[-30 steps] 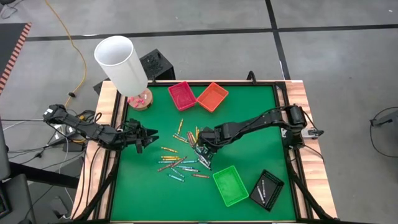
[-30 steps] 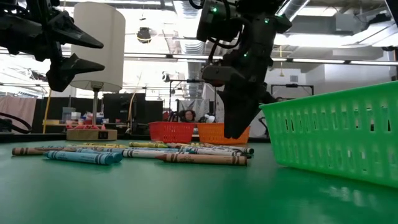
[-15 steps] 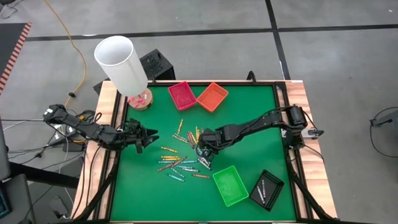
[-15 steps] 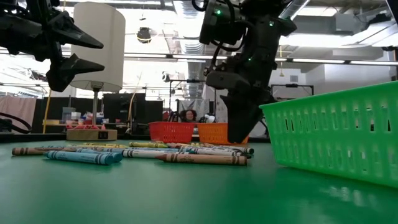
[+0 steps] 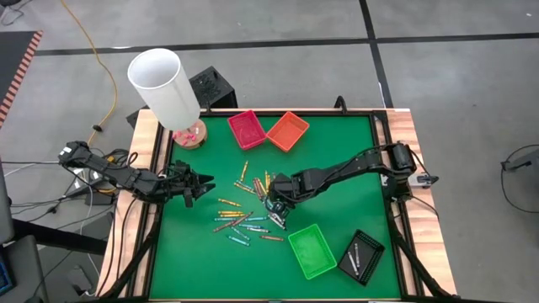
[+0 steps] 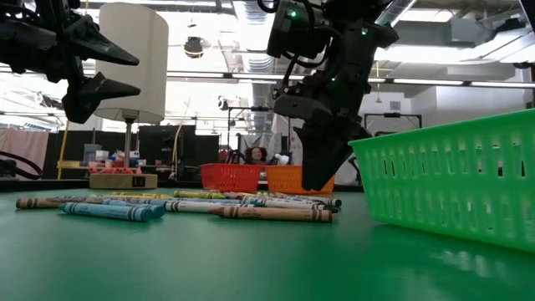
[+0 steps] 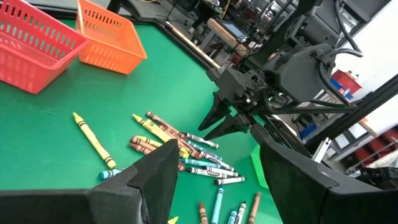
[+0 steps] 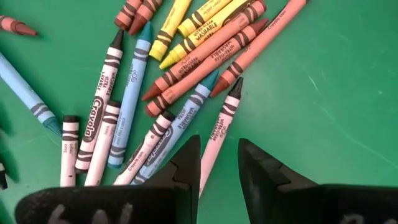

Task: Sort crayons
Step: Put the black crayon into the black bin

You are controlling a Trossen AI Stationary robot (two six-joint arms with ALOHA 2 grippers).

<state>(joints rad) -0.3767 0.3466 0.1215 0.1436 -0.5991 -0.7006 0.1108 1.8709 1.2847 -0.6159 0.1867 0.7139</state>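
Near mid-bench, right gripper lowered over the edge of the crayons, fingers parted a little, straddling the body toward the blunt end of a white-wrapped crayon; whether gripped or only straddled, cannot tell. Left gripper waiting over the bench's left side, fingers spread open, nothing between them.

Crayons scattered loose on the green bench between the two grippers: yellow, orange, red-brown, blue, teal and white wraps, several overlapping.

Containers:
- Green tray just beside the right gripper, toward the front edge; no contents seen.
- Black tray next to the green one, holding a few pale sticks.
- Red tray and orange tray side by side at the far edge, touching; no contents seen.

Surface and room: green mat framed by black rails. Lamp with white shade at the far left corner on a round wooden base. Grey floor with dark seams, yellow cable trailing off to the left. Low view: open workshop behind, ceiling lights, shelving, a person seated far back.

Writing: "Crayola" legible on a white wrap; "washable" on a yellow wrap.
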